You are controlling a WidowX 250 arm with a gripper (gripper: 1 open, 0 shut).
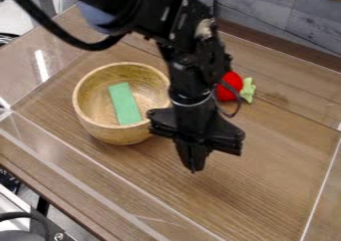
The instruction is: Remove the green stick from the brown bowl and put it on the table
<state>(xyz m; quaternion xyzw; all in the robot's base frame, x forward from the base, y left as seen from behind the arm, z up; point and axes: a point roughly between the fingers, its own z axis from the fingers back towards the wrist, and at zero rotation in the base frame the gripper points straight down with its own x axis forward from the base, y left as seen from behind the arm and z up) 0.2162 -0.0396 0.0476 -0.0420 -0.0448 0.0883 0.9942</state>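
1. Tool (194, 166) is hovering over worktop (167, 200), tips pressed together.
2. Green stick (126, 103) is lying inside brown bowl (88, 91).
3. Reaching step: best is opening wide, centring above stick, descending straight, avoiding rim.

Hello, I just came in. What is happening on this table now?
A black robot gripper is over the wooden table, beside the brown bowl, and seems to hold nothing. The green stick lies inside the bowl, so it is not out yet. The red toy strawberry is behind the arm, partly hidden.
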